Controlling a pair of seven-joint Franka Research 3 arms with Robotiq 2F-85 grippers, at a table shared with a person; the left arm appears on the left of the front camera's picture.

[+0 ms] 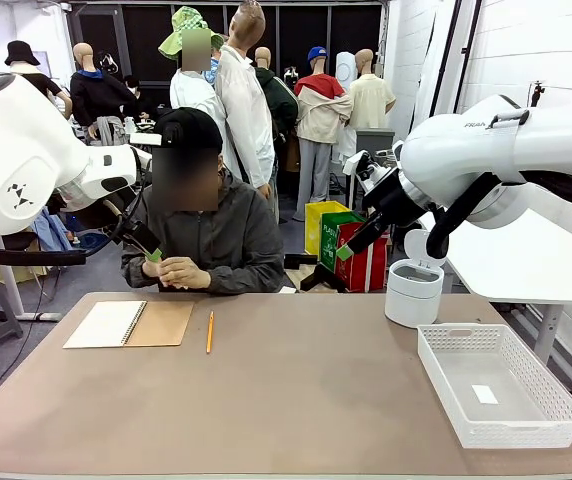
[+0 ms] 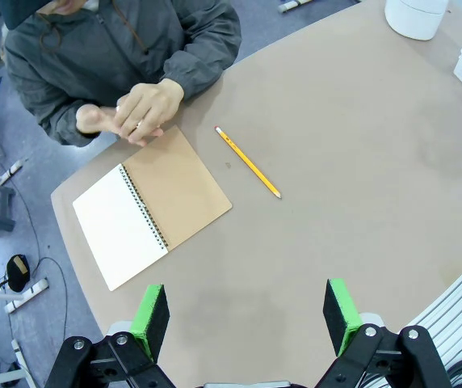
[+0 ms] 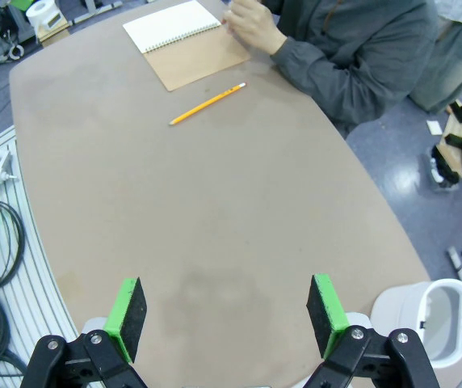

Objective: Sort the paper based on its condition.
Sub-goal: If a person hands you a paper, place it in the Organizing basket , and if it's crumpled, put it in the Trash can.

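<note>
On your left, the left gripper (image 2: 245, 311) hangs above the tabletop (image 1: 296, 400), its jaws spread wide with nothing between them. Below it you have one spiral notebook (image 1: 163, 324) lying open and flat near the far left edge, brown cover to the right. The paper (image 1: 106, 324) is its one white page, face up, left of the coil. You can tell that page is bound.

The person's two hands (image 1: 176, 272) sit together at the far edge, just behind the notebook. One yellow pencil (image 1: 209, 331) lies just right of the cover, apart from it.

Further right you see one white bin (image 1: 413, 293), lid up. Then comes one white basket (image 1: 526, 435) holding one small white label (image 1: 484, 394). The right gripper (image 3: 225, 311) hangs over bare tabletop, jaws wide apart, holding nothing.
</note>
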